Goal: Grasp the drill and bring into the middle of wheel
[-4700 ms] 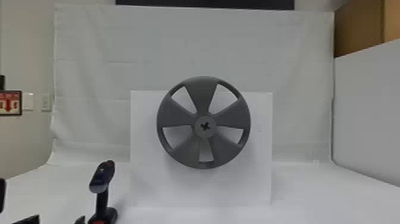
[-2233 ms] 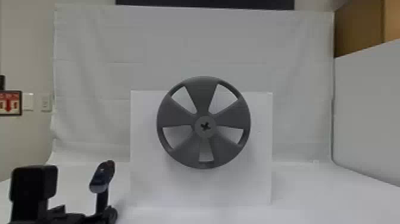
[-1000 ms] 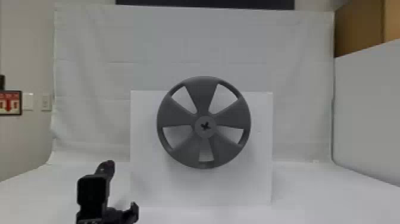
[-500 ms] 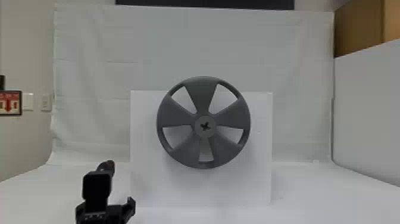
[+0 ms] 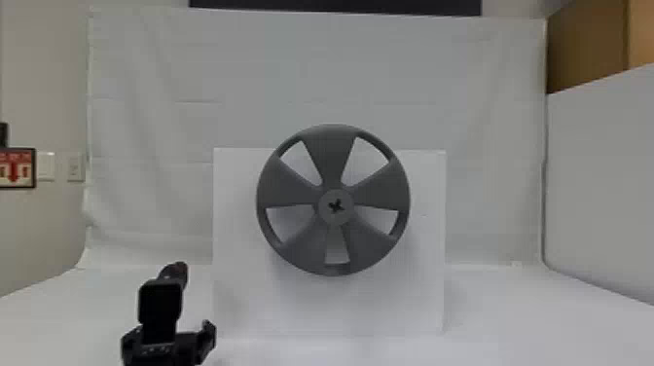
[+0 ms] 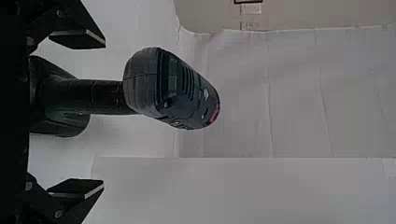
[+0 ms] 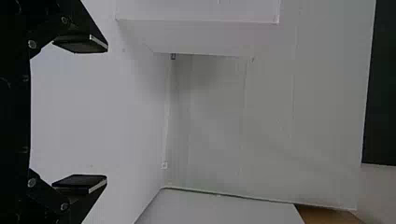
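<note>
The grasp is seemingly pending: the left gripper (image 6: 103,113) is holding its fingers apart, the drill (image 6: 180,95) is standing on the desk (image 5: 491,316) between them, and its handle (image 6: 105,97) is needing a squeeze

Wheel (image 5: 333,160): grey, dark cross at centre. Board (image 5: 243,292) behind wheel: plain white. Drill (image 5: 176,273) below left of wheel: black, reddish patch. Sign (image 5: 13,170) far left of wheel: red arrow, dark border. Panel (image 5: 589,48) upper right of wheel: brown.

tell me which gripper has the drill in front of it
The left gripper: the drill's handle shows between its open fingers. The right gripper, also open, has nothing between its fingers.
</note>
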`<state>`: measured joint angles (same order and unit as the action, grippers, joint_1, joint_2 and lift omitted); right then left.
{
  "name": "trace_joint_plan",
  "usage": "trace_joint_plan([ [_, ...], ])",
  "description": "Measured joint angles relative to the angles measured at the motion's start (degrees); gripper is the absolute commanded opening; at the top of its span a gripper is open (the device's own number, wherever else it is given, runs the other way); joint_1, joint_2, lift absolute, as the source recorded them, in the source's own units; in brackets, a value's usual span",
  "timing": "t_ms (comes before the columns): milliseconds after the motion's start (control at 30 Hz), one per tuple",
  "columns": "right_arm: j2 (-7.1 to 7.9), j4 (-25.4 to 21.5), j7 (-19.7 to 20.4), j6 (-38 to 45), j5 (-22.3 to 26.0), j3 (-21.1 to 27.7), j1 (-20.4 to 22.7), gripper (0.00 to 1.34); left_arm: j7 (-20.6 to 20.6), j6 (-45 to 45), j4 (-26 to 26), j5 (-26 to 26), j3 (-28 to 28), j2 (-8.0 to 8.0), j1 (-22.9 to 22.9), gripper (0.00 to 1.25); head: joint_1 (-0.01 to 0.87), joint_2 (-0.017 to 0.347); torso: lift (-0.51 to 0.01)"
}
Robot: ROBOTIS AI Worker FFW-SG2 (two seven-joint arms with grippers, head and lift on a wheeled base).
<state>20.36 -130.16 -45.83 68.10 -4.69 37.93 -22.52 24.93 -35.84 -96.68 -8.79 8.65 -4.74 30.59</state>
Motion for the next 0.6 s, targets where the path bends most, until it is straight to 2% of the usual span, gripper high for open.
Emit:
trace_joint_plan([
  [233, 0.08, 0.00, 0.01, 0.07, 0.11, 0.11, 0.10, 1.05, 0.13, 0.82, 2.07, 0.15, -0.03, 0.17, 1.33, 1.02, 0.000, 0.000, -0.406],
  [400, 0.12, 0.03, 0.03, 0.10, 0.12, -0.02, 0.11, 1.05, 0.12, 0.98, 2.99, 0.23, -0.04, 0.25, 2.22, 0.97, 0.000, 0.000, -0.406],
  [533, 0.11, 0.08, 0.02, 0.10, 0.12, -0.06, 0.11, 1.05, 0.12, 1.03, 3.28, 0.26, -0.03, 0.26, 2.49, 0.85, 0.000, 0.000, -0.406],
  [600, 0.11, 0.08, 0.02, 0.10, 0.12, -0.09, 0.11, 1.05, 0.12, 1.03, 3.38, 0.26, -0.04, 0.26, 2.56, 0.72, 0.000, 0.000, -0.406],
])
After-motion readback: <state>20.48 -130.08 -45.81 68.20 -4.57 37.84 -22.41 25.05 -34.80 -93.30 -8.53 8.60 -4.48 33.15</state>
